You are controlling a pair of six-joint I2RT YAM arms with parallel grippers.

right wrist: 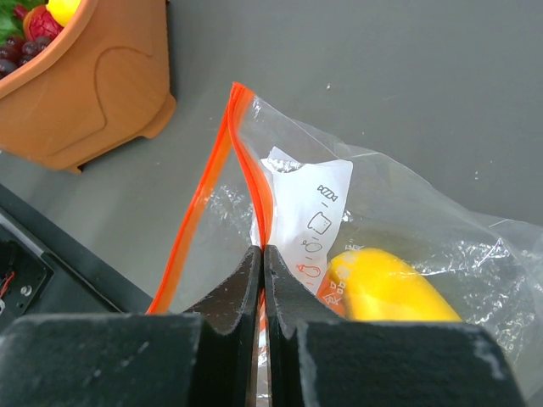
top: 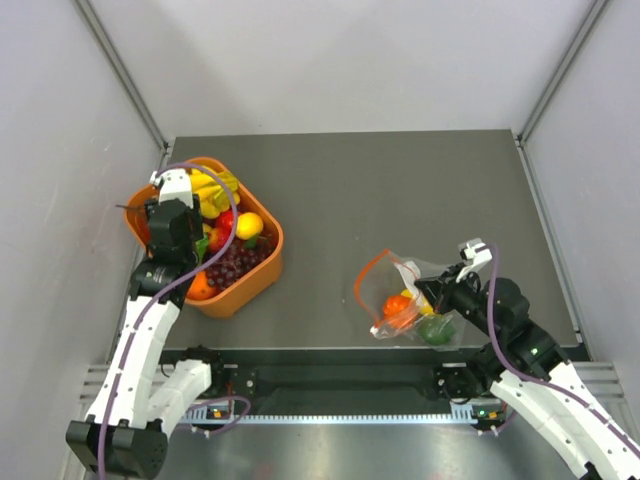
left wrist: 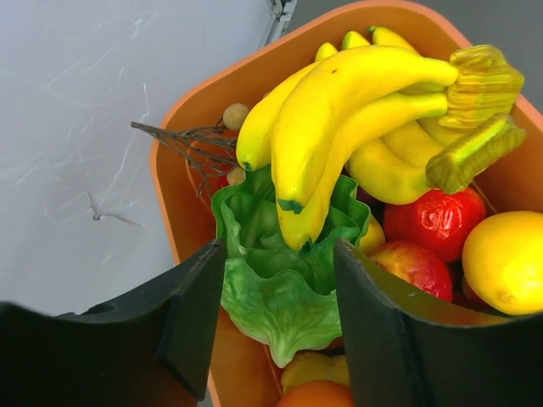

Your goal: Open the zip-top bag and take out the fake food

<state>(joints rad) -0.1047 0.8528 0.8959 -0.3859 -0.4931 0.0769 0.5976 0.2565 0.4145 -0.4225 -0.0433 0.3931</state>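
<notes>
Black fingers of the left gripper fill the bottom of the left wrist view, standing well apart with nothing between them; the jaws are open and hold nothing. They hang over the orange basket, which sits at the left side of the grey table, close to the wall. Below the fingers lies a leafy green lettuce, and a big banana bunch rests across it, its tips pointing toward the gripper. The yellow-green ribbed stem end of the bananas lies at the far right of the basket. Below it are a red round fruit and a lemon. Dark purple grapes show in the near part of the basket in the top view.

Bare table separates the basket from the zip-top bag, which lies at the right of the table near its front edge. Its orange-red zip strip has parted, so the mouth gapes toward the basket. The fake food is inside the bag: an orange-red round fruit, a yellow piece and a dark green fruit, bunched at the bag's closed end.

On the right, the right gripper is pressed closed on one side of the zip strip, pinching the bag's edge between its fingertips. The other side of the strip runs loose down to the left.
</notes>
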